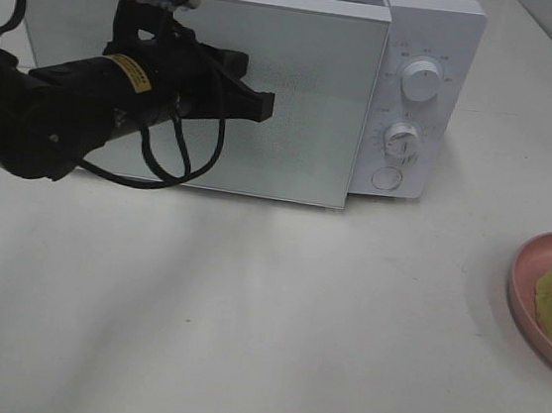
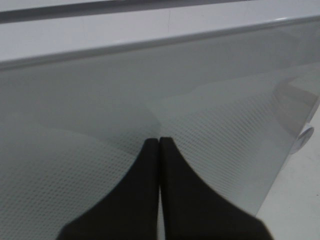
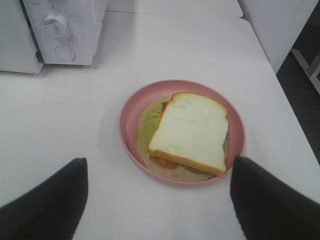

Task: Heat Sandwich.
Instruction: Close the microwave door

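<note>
Sandwich heating is nearly done: at the table's (image 1: 244, 313) far left edge the left gripper (image 1: 258, 105), jaws pressed together on nothing, hovers before the microwave (image 1: 431, 25) door (image 1: 298, 99), which looks slightly ajar. At the right edge the sandwich (image 3: 191, 131) sits on its pink plate (image 3: 131, 116), the right gripper (image 3: 157, 192) wide open and empty above it, so only closing the door remains.

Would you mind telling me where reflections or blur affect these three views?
Exterior high: soft shadows under the microwave. Left wrist: its glossy door shows pale reflections, and the shut left claw is blurred. Right wrist: the sandwich is sharp, evenly lit.
</note>
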Controlling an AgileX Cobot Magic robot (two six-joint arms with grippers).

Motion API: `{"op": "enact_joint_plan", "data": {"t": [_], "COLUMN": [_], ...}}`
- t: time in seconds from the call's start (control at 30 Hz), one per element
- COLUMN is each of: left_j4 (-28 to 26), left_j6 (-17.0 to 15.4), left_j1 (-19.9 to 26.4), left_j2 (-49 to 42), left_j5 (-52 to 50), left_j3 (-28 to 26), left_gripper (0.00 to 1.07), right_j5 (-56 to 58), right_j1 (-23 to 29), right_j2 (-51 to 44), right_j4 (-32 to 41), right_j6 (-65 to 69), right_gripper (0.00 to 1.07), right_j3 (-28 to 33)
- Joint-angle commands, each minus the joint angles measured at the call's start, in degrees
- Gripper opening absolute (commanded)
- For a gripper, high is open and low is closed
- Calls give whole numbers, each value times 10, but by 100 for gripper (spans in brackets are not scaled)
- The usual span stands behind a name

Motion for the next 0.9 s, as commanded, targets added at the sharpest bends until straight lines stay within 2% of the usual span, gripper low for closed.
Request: {"op": "enact_joint_plan", "data": {"t": [0.03, 0.3, 0.9], "left_j4": [-17, -37, -41], "left_j6": [2, 4, 2], "left_j1": [-16, -28, -33], "left_j2": [12, 49, 96], "left_j5": [1, 29, 35], "left_j3": [-23, -69, -156], "left_gripper": [0, 0, 0], "right_j5": [-3, -3, -3], "right_j1": [-3, -3, -3], "right_j2": [-15, -15, -15], "right_j4": [1, 1, 1], "right_j6": [-3, -3, -3], "right_gripper": [75, 75, 75], "right_j3": [1, 1, 1]}}
